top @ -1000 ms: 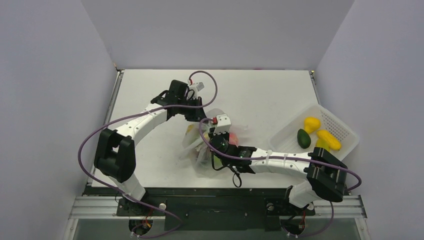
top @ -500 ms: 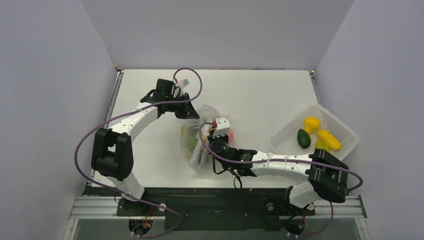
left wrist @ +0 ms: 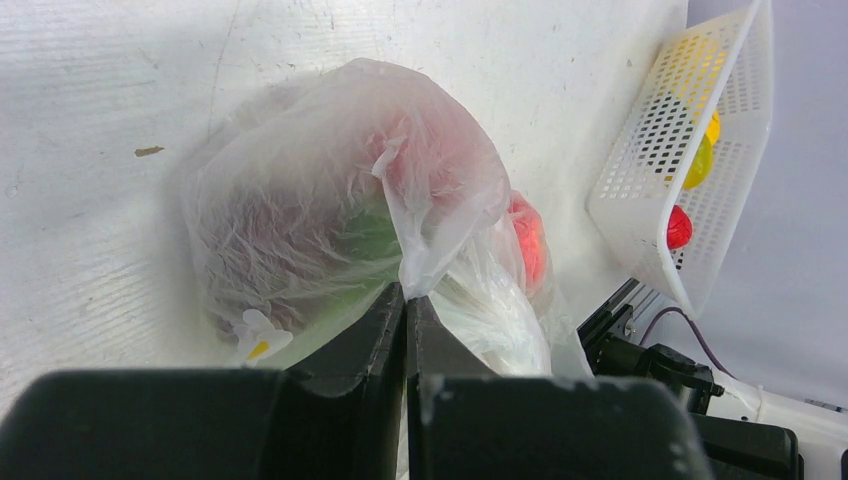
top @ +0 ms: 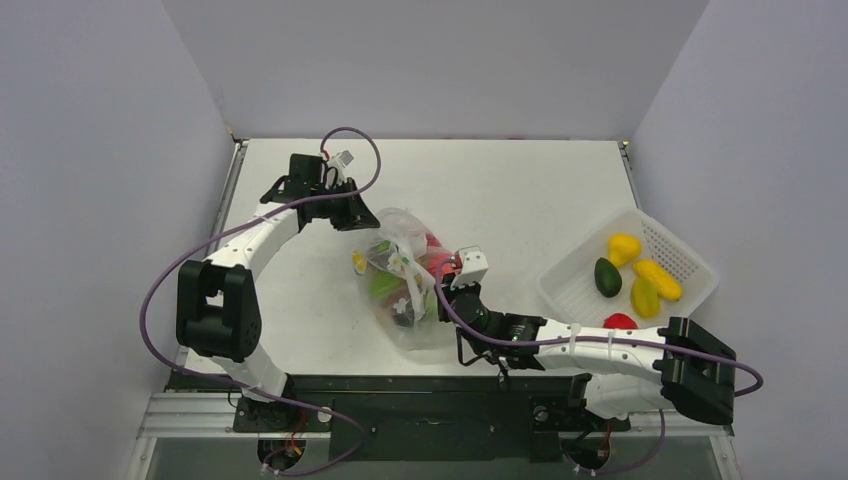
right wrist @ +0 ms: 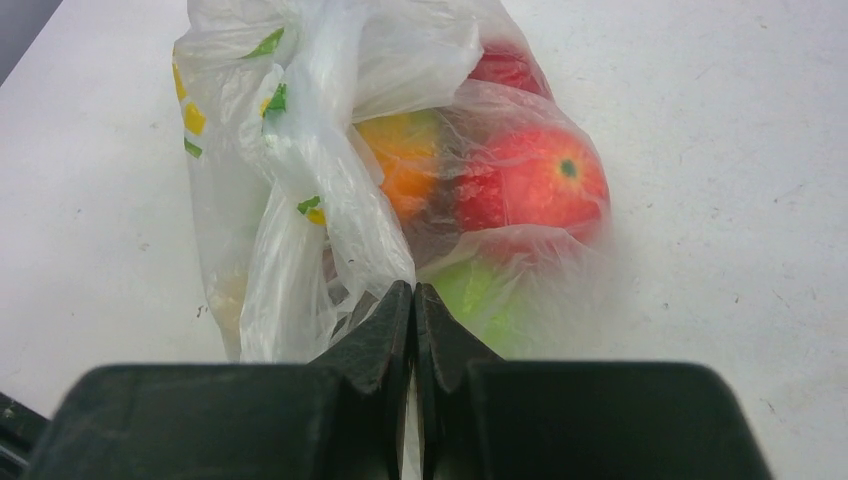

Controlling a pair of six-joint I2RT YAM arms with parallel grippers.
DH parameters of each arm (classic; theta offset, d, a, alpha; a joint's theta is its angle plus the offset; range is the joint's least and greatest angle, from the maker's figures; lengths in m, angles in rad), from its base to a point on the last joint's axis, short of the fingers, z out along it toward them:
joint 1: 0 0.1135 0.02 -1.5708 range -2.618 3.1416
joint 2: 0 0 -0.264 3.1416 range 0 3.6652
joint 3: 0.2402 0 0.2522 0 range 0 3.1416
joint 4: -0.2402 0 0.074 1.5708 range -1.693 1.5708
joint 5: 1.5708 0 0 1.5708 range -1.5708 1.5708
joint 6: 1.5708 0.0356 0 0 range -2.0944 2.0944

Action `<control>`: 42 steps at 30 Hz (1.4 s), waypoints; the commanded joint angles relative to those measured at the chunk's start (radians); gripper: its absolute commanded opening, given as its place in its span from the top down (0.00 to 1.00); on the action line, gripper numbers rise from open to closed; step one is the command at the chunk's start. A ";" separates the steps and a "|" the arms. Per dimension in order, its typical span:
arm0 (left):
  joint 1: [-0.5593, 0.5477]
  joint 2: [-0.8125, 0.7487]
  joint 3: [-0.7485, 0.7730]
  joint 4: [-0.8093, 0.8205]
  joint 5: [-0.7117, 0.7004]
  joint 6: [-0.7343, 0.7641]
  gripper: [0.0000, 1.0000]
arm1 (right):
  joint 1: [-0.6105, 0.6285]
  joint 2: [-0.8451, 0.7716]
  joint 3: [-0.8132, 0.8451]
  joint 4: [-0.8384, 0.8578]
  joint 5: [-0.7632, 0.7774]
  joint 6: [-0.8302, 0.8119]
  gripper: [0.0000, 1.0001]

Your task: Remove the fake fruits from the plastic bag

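Surface: a white table (top: 520,190), lightly scuffed, with a small brown speck showing in the left wrist view.
Room: pale lavender walls (top: 430,60) close the table in on its left, far and right sides.
Bag: the plastic bag (top: 405,325) lies on the table a little left of centre, nearer the near edge than the far wall. Its thin clear film is crumpled and bunched, and printed with small green-and-yellow marks.
Contents: the fake fruits (top: 385,285) are packed together inside the film. A red fruit (right wrist: 545,175) lies at the right, an orange fruit (right wrist: 405,170) is beside it, and a lime green fruit (right wrist: 480,295) is below. A dark mass seen from the left wrist may be a maroon one, but the film blurs it.
Left claw: the left gripper (left wrist: 405,300) is at the bag's far-left side, with its fingers pressed together on a twisted tuft of film.
Right claw: the right gripper (right wrist: 413,295) is at the bag's near-right side, with its fingers pinching a gathered fold of film.
Right edge: a white perforated basket (top: 575,285) sits well apart from the bag. It holds the loose fruits (top: 623,246), which are yellow, dark green and red.
Open room: white surface runs from the bag to the far wall, and from the bag across to the basket.
Near edge: the right arm (top: 590,340) lies low along it.
Left side: the left arm (top: 260,235) curves along it.
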 commanded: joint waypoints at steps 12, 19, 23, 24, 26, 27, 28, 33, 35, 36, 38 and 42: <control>0.018 -0.024 0.011 0.068 0.000 0.005 1.00 | 0.011 -0.084 0.087 -0.125 -0.037 -0.038 0.86; 0.011 -0.020 0.006 0.078 0.017 -0.005 1.00 | -0.001 -0.012 0.207 -0.162 -0.038 -0.085 0.77; 0.001 -0.021 0.004 0.083 0.020 -0.010 1.00 | -0.023 0.042 0.274 -0.198 -0.061 -0.105 0.74; 0.000 -0.021 0.005 0.084 0.021 -0.012 1.00 | -0.027 0.062 0.285 -0.204 -0.073 -0.112 0.74; -0.008 -0.021 0.004 0.085 0.022 -0.011 1.00 | -0.044 0.093 0.315 -0.212 -0.096 -0.118 0.72; -0.013 -0.022 0.003 0.086 0.021 -0.011 1.00 | -0.057 0.103 0.335 -0.216 -0.105 -0.119 0.70; -0.017 -0.021 0.003 0.085 0.018 -0.010 1.00 | -0.063 0.121 0.345 -0.220 -0.127 -0.124 0.66; -0.043 -0.014 0.006 0.082 0.015 -0.008 1.00 | -0.096 0.188 0.425 -0.233 -0.174 -0.149 0.51; -0.053 -0.010 0.011 0.074 0.011 -0.003 1.00 | -0.099 0.217 0.460 -0.261 -0.177 -0.160 0.50; -0.057 -0.008 0.012 0.073 0.010 -0.003 1.00 | -0.099 0.234 0.475 -0.265 -0.176 -0.165 0.50; -0.060 -0.010 0.014 0.072 0.012 -0.002 1.00 | -0.099 0.255 0.484 -0.279 -0.165 -0.171 0.52; -0.067 -0.020 0.015 0.061 -0.004 0.008 1.00 | -0.098 0.280 0.493 -0.317 -0.115 -0.172 0.61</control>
